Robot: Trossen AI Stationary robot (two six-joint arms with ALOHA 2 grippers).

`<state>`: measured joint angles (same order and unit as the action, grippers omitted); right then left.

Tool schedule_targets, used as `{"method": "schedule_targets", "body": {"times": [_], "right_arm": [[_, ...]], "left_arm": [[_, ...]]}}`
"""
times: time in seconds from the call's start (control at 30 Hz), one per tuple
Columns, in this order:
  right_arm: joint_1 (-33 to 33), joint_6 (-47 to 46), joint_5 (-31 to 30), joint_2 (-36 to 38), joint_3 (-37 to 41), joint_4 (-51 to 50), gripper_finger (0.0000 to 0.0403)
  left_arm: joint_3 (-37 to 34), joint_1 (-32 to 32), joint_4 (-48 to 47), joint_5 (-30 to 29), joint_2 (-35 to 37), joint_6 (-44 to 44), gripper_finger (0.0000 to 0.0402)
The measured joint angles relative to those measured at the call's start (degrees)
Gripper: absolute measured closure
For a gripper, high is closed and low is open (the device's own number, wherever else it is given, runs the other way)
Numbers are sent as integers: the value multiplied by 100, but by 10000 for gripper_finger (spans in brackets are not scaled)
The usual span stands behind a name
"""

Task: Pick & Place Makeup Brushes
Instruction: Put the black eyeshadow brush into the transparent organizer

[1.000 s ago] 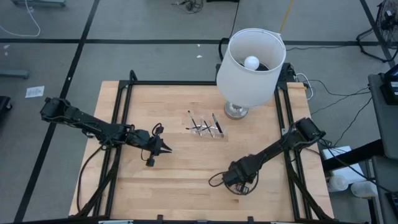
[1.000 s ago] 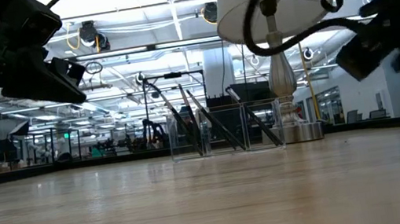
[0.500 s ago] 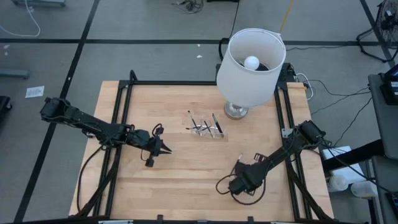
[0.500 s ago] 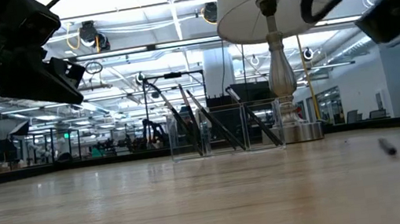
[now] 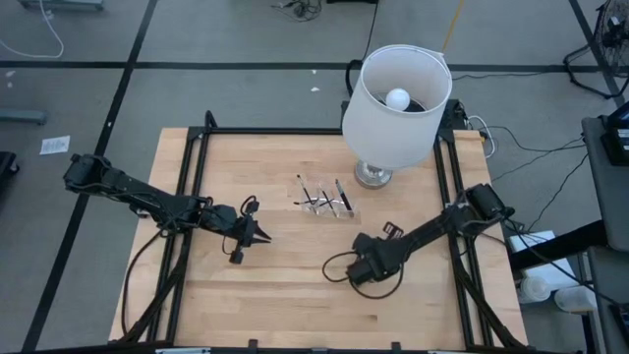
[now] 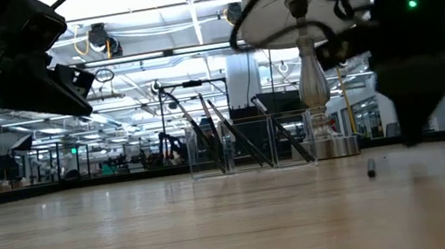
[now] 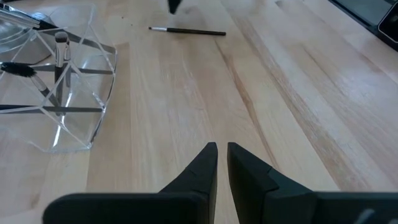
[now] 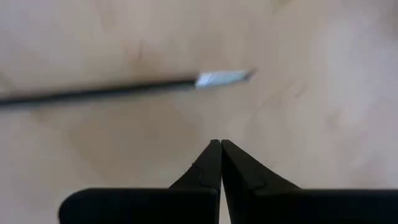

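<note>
black brush [image 8: 99,93], silver ferrule, pale wood table [image 5: 295,285]
</note>
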<state>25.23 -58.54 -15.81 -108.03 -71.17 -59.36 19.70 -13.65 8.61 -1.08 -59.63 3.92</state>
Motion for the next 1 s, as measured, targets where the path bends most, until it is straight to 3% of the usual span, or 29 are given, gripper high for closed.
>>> {"method": "schedule_targets", "body": {"times": [0.13,0.27,0.73,0.87,1.0], "right_arm": [[232,-374,-1075,177,-326,-275,403],[352,-866,-1389,547,-390,92,403],[-325,-865,-363,920,-332,947,399],[-447,-870,-255,914,-6,1685,370],[-600,-905,-39,920,276,2493,312]], "left_arm": [[1,0,-30,0,1,-15,355],[0,0,-30,2,0,-67,355],[0,-188,14,10,1,-106,355],[-1,-188,12,11,-1,-49,355],[-1,-188,12,9,-1,7,355]]}}
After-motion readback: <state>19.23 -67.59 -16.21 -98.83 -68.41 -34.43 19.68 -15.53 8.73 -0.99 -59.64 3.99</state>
